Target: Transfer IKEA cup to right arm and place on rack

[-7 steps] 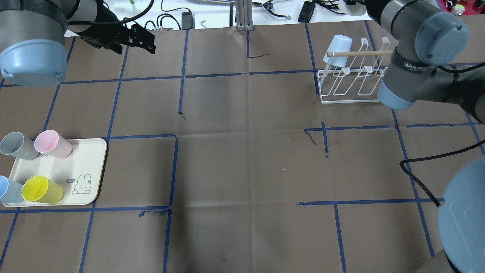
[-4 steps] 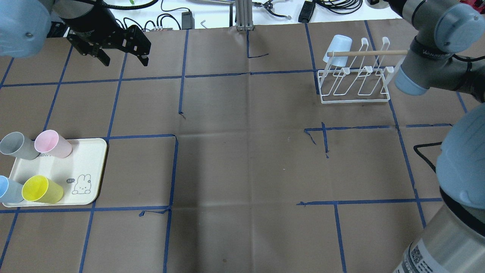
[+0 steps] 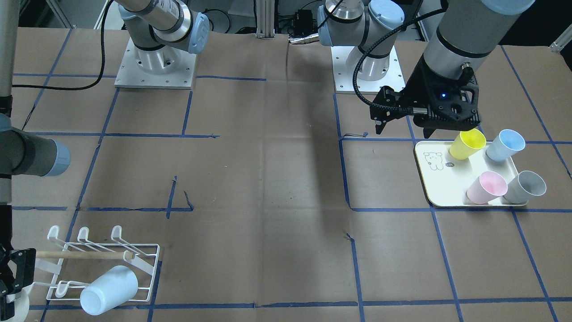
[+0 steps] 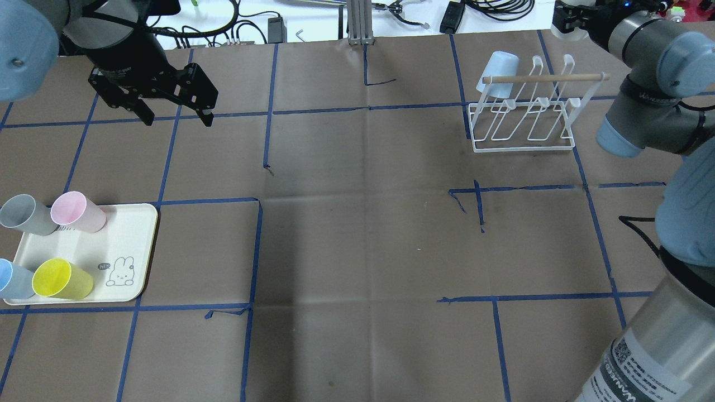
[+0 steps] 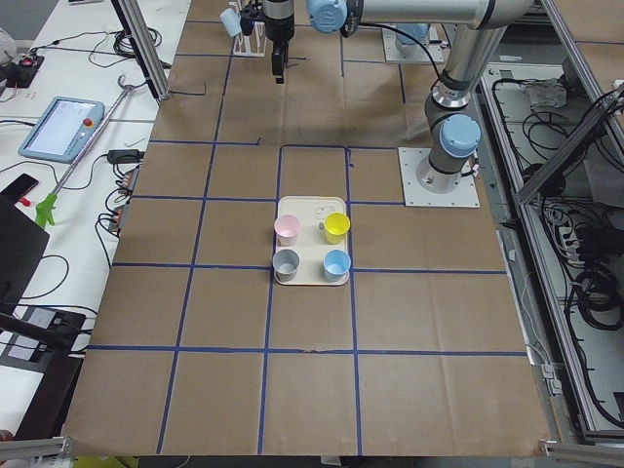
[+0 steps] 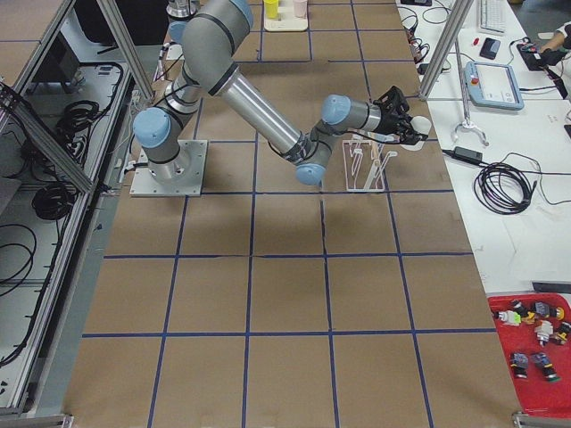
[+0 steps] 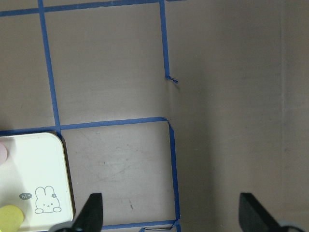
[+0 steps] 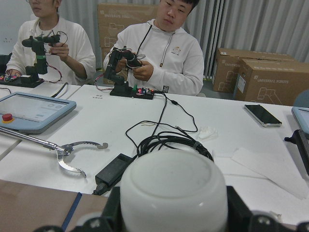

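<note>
My right gripper (image 8: 173, 215) is shut on a white cup (image 8: 173, 186), which fills the bottom of the right wrist view. It hangs beyond the table's far right corner (image 4: 570, 22), behind the white wire rack (image 4: 522, 125). A light-blue cup (image 4: 497, 70) sits upside down on the rack's left far prong, by the wooden dowel. My left gripper (image 4: 177, 119) is open and empty, above the far left of the table; its fingers (image 7: 91, 212) show wide apart in the left wrist view.
A cream tray (image 4: 120, 234) with a rabbit drawing lies at the left and holds grey (image 4: 25, 214), pink (image 4: 78, 211), yellow (image 4: 61, 278) and blue (image 4: 11, 279) cups. Cables, tools and two seated people are beyond the far edge.
My left gripper has turned and moved nearer, away from the far edge. My right arm has swung right, off the rack, and its gripper now shows behind the rack.
</note>
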Controlling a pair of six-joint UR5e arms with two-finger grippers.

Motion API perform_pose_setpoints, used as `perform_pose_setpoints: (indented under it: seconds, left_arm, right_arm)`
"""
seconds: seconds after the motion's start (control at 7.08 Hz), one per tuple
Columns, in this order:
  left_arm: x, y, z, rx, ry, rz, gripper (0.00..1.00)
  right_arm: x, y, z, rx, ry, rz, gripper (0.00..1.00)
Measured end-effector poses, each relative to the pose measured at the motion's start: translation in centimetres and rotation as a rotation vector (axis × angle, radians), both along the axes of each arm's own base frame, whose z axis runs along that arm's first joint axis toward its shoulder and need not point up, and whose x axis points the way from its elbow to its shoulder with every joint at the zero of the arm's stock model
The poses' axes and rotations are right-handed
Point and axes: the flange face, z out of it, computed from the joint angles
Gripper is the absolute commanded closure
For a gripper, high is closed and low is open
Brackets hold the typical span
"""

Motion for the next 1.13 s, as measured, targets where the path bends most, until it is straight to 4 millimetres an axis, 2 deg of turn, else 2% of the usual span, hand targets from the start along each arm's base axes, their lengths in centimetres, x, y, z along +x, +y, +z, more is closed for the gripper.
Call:
perform_pose_setpoints:
  seconds: [0.28, 0.42, 0.56, 0.71, 1.13]
  left_arm:
    - [-0.1, 1.0, -0.4, -0.020, 0.000, 0.024, 0.01]
    - [-0.1, 1.0, -0.4, -0.027, 0.001, 0.045, 0.01]
    - [-0.1, 1.0, -0.3, -0.031, 0.000, 0.055, 0.01]
    - [-0.1, 0.9, -0.3, -0.033, 0.000, 0.059, 0.01]
    - [-0.1, 0.8, -0.2, -0.035, 0.000, 0.075, 0.01]
  right_arm:
    - [-0.3, 0.9, -1.7, 0.037, -0.016, -0.010, 0.83]
    - [-0.5, 1.4, -2.3, 0.053, -0.023, -0.016, 0.77]
    - [-0.6, 1.9, -2.9, 0.068, -0.030, -0.020, 0.35]
    - [-0.6, 2.1, -3.2, 0.074, -0.034, -0.017, 0.01]
    - [-0.3, 2.3, -3.0, 0.064, -0.044, 0.002, 0.00]
